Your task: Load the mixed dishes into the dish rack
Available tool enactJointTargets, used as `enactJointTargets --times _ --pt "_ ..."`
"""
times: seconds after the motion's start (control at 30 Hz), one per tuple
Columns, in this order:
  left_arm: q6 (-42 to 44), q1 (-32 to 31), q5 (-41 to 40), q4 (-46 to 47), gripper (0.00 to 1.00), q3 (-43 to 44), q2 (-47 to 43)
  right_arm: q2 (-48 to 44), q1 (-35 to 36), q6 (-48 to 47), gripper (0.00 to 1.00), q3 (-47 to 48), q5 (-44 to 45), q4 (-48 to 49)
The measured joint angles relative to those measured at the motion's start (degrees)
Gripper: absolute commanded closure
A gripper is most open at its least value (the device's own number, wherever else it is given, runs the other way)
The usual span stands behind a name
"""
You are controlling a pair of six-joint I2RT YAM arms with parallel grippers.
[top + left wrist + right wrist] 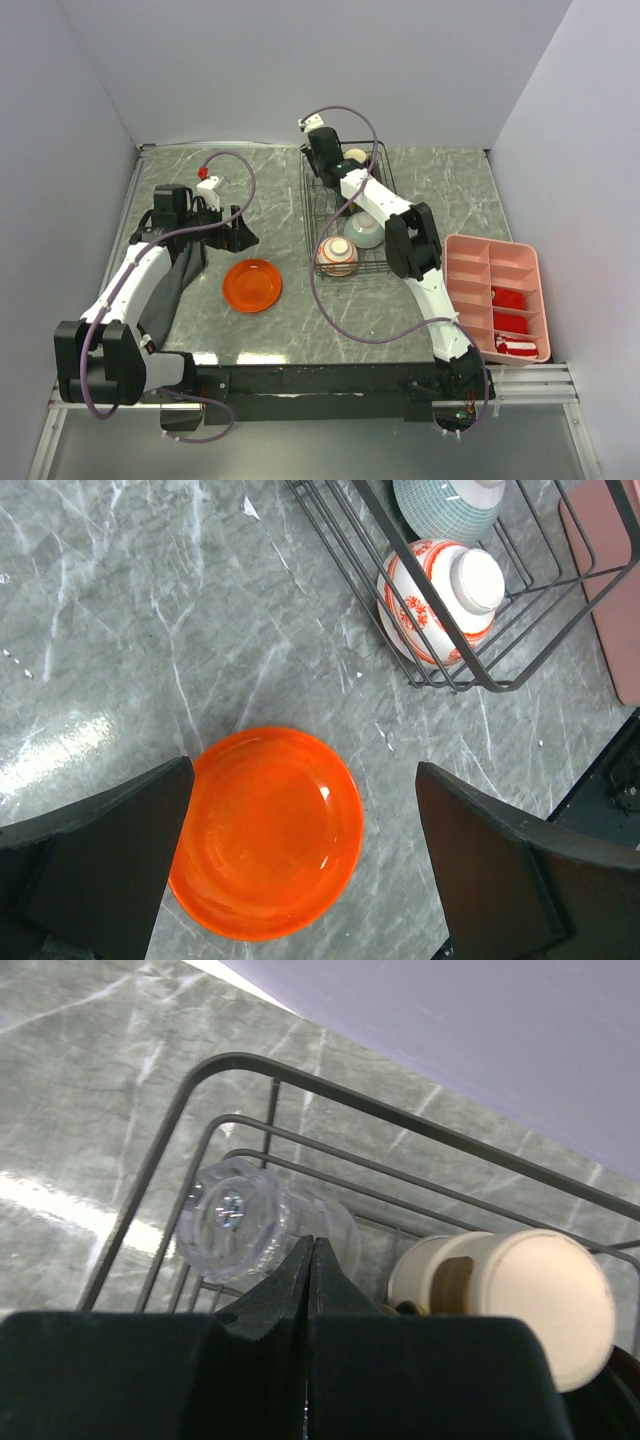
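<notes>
An orange plate [252,285] [265,830] lies flat on the marble table, left of the dish rack [312,215] [520,630] [300,1075]. My left gripper [232,232] [303,780] hangs open above the plate, one finger at each side and nothing held. In the rack, a red floral bowl [338,256] [440,600] and a mint-green bowl [364,230] [445,505] sit upside down. At its far end stand a tan cup [355,157] [510,1295] and a clear glass [250,1225], both upside down. My right gripper [322,158] [313,1245] is shut and empty above them.
A pink compartment tray [495,290] [615,580] with red items stands right of the rack. A black cloth [170,290] lies under my left arm at the table's left. Grey walls close in the table at the left, back and right.
</notes>
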Motion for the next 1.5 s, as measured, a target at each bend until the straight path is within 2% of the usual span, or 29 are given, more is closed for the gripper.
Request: enactJointTargets --times 0.37,0.73,1.07,1.5 --pt "-0.8 1.2 0.0 0.8 0.01 -1.2 -2.1 -0.2 0.0 4.4 1.0 0.3 -4.9 0.0" --pt "-1.3 2.4 0.2 1.0 0.01 -1.2 -2.1 -0.3 0.1 6.7 1.0 0.3 -0.9 0.2" --pt "-2.5 2.6 0.7 2.4 0.01 -1.2 -2.1 -1.8 0.8 8.9 1.0 0.3 -5.4 -0.7" --pt "0.3 2.6 -1.8 0.9 0.01 -1.5 -2.0 -1.4 1.2 9.0 1.0 0.3 -3.5 -3.4"
